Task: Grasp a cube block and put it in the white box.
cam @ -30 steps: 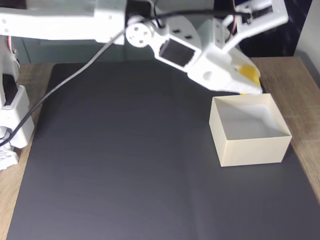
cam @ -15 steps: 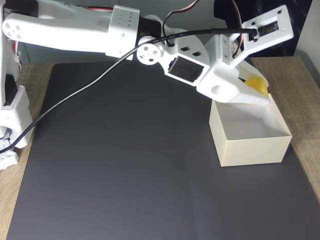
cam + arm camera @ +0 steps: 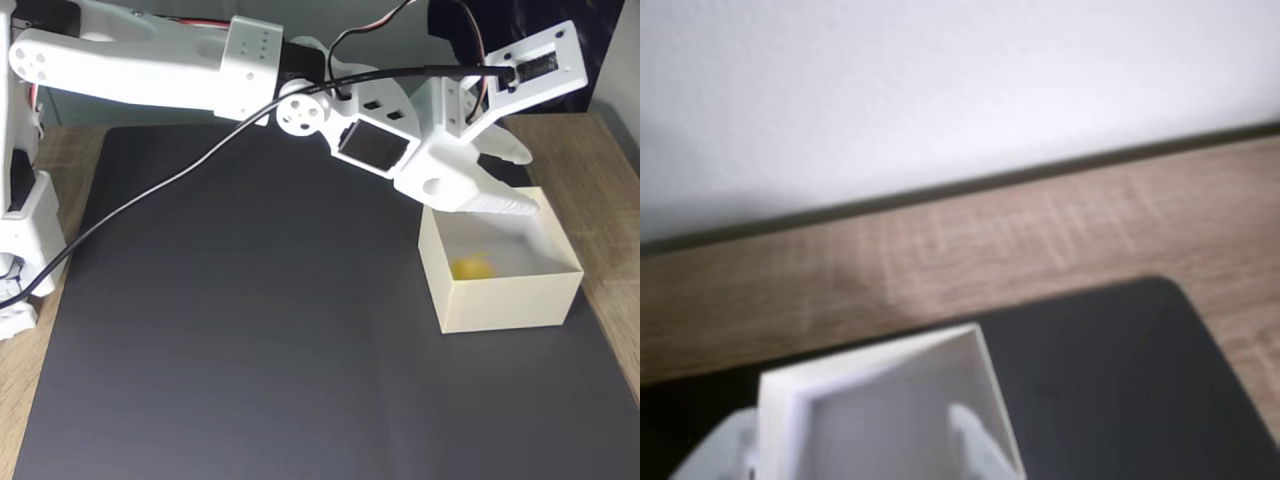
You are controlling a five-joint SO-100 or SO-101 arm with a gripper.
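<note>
While the white arm (image 3: 150, 60) reaches across from the left of the fixed view, its claw (image 3: 522, 180) hangs above the back edge of the white box (image 3: 510, 298) with its two fingers spread apart and nothing between them. One finger (image 3: 500, 203) lies over the box's rear rim and the other (image 3: 505, 150) sits higher and farther back. Inside the box, the cube block (image 3: 470, 267) shows as a blurred yellow patch low against the front wall, left of the middle of the floor; whether it rests on the floor I cannot tell because of the blur. The box stands on the right part of a black mat (image 3: 250, 330), near the mat's right edge, and the mat covers most of a wooden surface (image 3: 585, 150). A black cable (image 3: 160, 190) hangs from the arm and runs down to the left toward the arm's base (image 3: 25, 240).

From the wrist view, the white box (image 3: 970, 350) fills the bottom left, its walls soft and out of focus, with pale claw parts (image 3: 715, 455) just below its corner. Behind it lie the black mat (image 3: 1110, 380), the wooden surface (image 3: 940, 250) and a white wall (image 3: 940, 90).
</note>
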